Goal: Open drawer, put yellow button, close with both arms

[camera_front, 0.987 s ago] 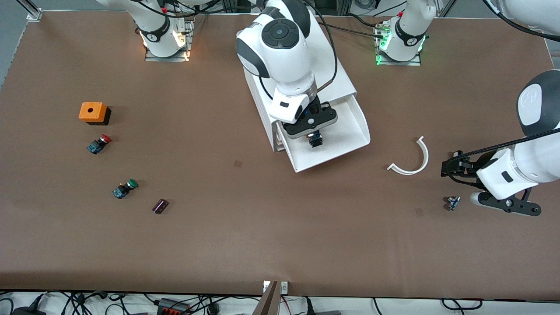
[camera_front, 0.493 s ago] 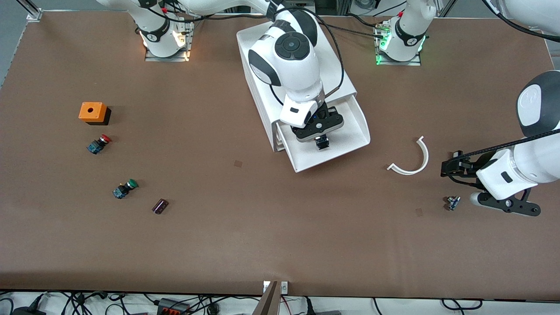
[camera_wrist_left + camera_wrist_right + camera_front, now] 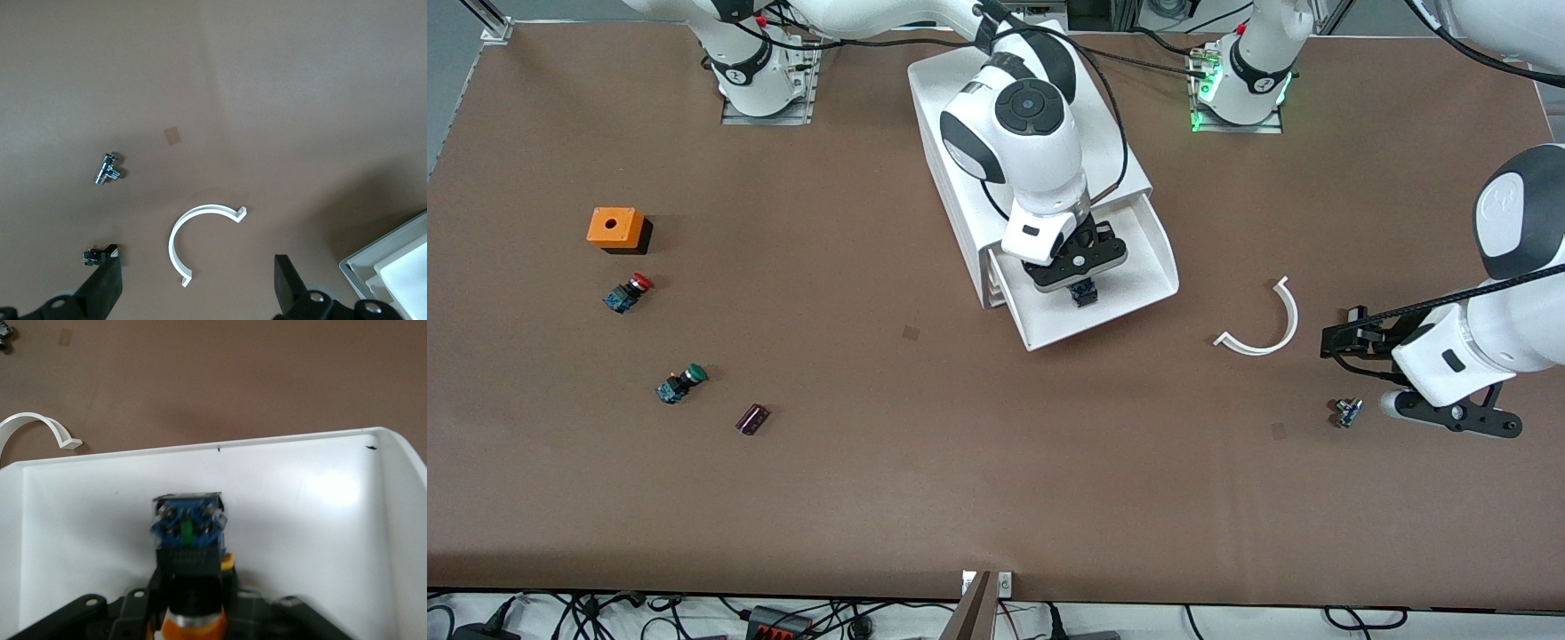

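The top drawer (image 3: 1138, 293) of the white cabinet (image 3: 960, 191) is pulled out. My right gripper (image 3: 1082, 289) is over the drawer's tray, shut on the yellow button (image 3: 1084, 292). In the right wrist view the button (image 3: 189, 550) hangs between the fingers with its blue base toward the tray floor (image 3: 300, 520) and its orange cap toward the wrist. My left gripper (image 3: 1343, 342) is open and empty, high over the table near the left arm's end. Its fingers (image 3: 107, 287) show in the left wrist view.
A white curved clip (image 3: 1263, 324) lies between the drawer and my left gripper. A small metal part (image 3: 1347, 412) lies near it. An orange box (image 3: 615, 228), a red-capped button (image 3: 628, 292), a green-capped button (image 3: 680, 383) and a small dark part (image 3: 752, 418) lie toward the right arm's end.
My right gripper has moved with the yellow button a little toward the left arm's end, over the open drawer. The left arm has barely shifted.
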`<state>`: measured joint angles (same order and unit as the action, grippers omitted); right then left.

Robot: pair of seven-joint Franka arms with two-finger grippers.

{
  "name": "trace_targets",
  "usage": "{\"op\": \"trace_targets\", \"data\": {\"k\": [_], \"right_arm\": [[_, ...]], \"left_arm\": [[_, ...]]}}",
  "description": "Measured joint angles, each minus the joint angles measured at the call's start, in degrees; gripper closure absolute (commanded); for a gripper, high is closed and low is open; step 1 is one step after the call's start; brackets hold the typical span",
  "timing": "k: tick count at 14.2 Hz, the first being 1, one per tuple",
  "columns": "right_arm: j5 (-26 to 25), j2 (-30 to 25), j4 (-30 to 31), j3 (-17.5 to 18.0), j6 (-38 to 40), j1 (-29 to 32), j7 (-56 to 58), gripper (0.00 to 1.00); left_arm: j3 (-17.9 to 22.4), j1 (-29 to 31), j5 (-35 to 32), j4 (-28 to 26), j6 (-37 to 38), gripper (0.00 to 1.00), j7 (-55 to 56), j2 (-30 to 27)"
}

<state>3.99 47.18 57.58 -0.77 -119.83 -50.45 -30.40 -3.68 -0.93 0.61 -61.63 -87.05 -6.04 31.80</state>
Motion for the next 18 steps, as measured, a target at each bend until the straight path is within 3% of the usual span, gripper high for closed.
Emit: {"op": "trace_targets", "data": {"k": [6, 11, 15, 18], "right_arm": [[0.0, -0.4, -1.4, 0.0, 0.6, 0.0, -3.7, 0.00], [0.0, -2.3, -7.7, -0.6, 8.5, 2.2, -4.3, 0.00], [-0.1, -6.3, -8.9, -1.3, 16.1, 7.3, -4.3, 0.00], [-0.1, -7.7, -8.9, -2.6, 20.0, 11.7, -1.6, 0.00]], "left_arm": [[0.0, 0.0, 0.0, 0.0, 0.0, 0.00, 0.1, 0.0], [-0.2, -0.4, 0.0, 0.0, 0.0, 0.00, 0.9, 0.0], [-2.2, -1.8, 0.0, 0.1, -0.1, 0.00, 15.3, 0.0], [-3.1, -7.2, 0.0, 0.0, -3.6, 0.00, 30.1, 0.9]]}}
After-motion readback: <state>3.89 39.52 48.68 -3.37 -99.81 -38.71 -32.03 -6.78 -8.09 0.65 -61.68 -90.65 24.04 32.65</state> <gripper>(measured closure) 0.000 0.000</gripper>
